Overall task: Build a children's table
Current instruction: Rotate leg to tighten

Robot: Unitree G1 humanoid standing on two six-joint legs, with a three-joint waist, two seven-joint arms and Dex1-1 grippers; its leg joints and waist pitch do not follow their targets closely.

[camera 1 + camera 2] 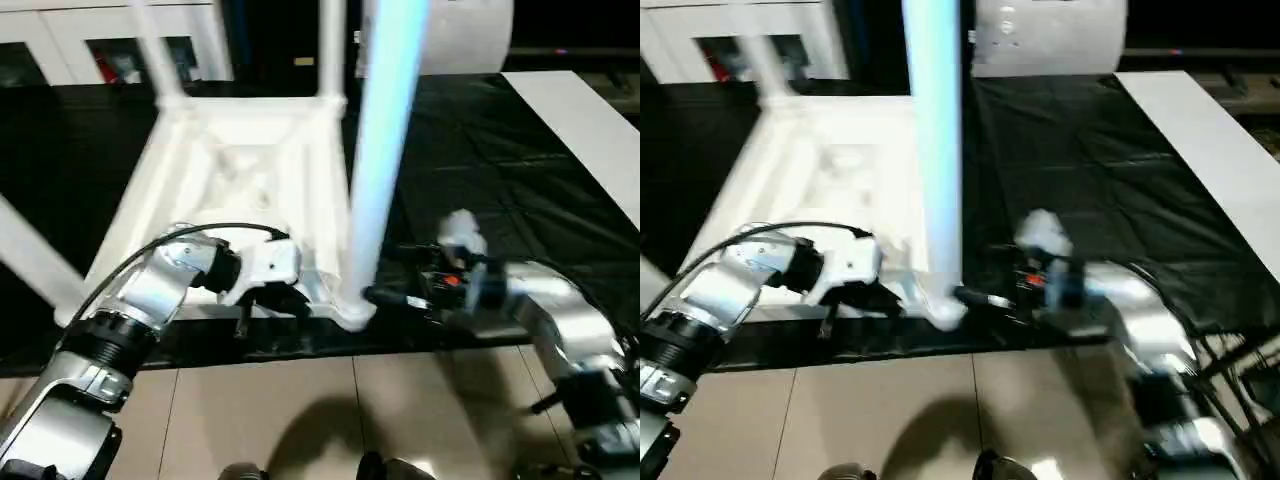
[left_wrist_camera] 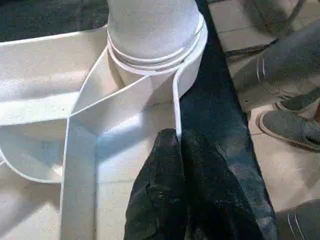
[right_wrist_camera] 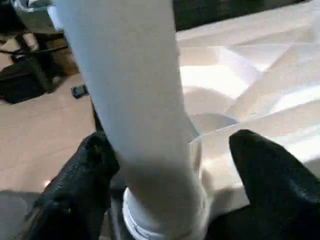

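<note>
A black, wrinkled sheet (image 1: 520,190) covers the work table further out. Glossy beige floor tiles (image 1: 300,410) lie nearest the camera. A white cabinet with glass doors (image 1: 100,45) stands at the back left. A person's grey shoes (image 2: 290,127) rest on the tiles.

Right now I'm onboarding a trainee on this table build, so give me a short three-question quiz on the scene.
1. True or false: the tabletop lies with its ribbed underside up.
2. Which claw has its fingers spread on either side of the near leg? A) left claw B) right claw
3. Fill in: the near leg stands in the tabletop's corner ______.

Key:
1. True. Ribs and standing legs show.
2. B. In the right wrist view a black finger sits on each side of the leg; the left claw is shut at the tabletop's rim.
3. Socket.
</note>
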